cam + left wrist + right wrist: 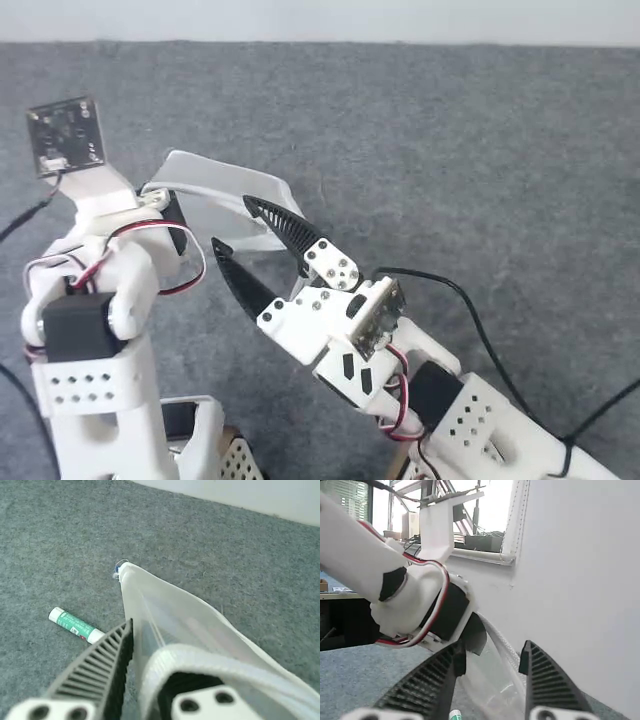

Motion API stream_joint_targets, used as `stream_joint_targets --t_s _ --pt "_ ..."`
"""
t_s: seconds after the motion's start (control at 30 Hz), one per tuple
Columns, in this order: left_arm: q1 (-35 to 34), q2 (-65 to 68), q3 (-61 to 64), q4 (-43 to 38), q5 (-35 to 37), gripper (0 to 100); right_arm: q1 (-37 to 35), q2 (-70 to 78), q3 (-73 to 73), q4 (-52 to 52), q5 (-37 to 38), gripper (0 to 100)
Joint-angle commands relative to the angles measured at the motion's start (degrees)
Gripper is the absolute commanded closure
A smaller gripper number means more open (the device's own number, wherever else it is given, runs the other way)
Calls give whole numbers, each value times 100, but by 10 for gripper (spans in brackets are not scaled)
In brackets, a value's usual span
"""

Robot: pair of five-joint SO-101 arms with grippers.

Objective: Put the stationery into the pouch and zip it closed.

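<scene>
- the left gripper [165, 200] [142, 645] pinches one end of the translucent white pouch [225, 195] [190, 625], with a black finger on each face.
- the pouch stands on edge over the grey mat [450, 150], and a small zip pull [120, 567] shows at its far corner.
- the right gripper [231, 222] [490, 665] sits just beside the pouch with its black fingers part open, holding nothing. in the right wrist view the pouch shows between them.
- a green-and-white glue stick [75, 625] lies flat on the mat, outside the pouch and near its lower edge.
</scene>
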Motion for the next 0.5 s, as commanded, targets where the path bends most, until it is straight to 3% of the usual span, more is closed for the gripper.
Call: stream_joint_targets --t_s 0.0,0.13,0.27,0.47 --pt "-141 -88 -127 -176 97 988 119 -75 -431 180 70 831" --pt "-791 -88 -303 -185 97 988 444 -224 -747 910 -53 829" --pt "-1565 -88 -444 -185 97 988 778 -198 -1169 1771 -721 829" --pt "-2330 -97 -497 -185 132 988 822 664 -1618 2281 -730 829"
